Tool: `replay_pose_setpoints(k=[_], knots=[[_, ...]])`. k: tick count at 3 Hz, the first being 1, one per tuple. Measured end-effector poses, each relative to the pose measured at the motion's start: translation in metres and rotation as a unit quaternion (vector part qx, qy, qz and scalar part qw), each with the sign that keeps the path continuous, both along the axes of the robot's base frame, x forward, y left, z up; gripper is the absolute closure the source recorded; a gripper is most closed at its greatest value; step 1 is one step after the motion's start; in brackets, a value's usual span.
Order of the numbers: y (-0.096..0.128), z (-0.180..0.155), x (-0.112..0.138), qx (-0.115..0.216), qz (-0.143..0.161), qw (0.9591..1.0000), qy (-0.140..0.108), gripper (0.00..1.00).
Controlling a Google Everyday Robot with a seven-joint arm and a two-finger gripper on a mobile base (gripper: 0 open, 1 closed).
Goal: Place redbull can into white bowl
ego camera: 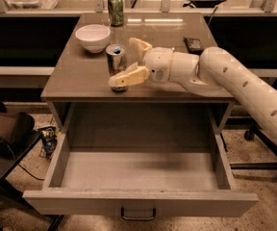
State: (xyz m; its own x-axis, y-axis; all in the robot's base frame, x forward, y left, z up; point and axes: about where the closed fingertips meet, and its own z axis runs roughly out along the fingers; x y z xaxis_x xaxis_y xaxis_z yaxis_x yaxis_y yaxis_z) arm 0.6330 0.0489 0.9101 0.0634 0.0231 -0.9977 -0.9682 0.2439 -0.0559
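The redbull can (115,56), slim and silver-blue with a pull-tab top, stands upright near the front of the table top (76,78). The white bowl (93,36) sits just behind and to the left of it, empty. My gripper (122,61) has reached in from the right and stands open around the can. One finger (128,76) crosses in front of the can's lower part. The other finger (138,44) is behind it, to the right. I cannot tell whether either finger touches the can.
A shorter green can (115,9) stands at the table's back edge. A small black object (193,44) lies at the right rear. The drawer (138,172) below the table top is pulled wide open. A dark chair (4,129) stands at the left.
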Motion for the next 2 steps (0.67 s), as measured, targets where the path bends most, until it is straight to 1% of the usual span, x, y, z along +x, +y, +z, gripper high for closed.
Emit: replay_pose_setpoints(k=[1, 2], knots=[[0.0160, -0.0067, -0.0045, -0.035, 0.004, 0.9993, -0.014, 0.18], [0.0191, -0.0063, -0.0056, -0.036, 0.007, 0.9992, -0.015, 0.42]])
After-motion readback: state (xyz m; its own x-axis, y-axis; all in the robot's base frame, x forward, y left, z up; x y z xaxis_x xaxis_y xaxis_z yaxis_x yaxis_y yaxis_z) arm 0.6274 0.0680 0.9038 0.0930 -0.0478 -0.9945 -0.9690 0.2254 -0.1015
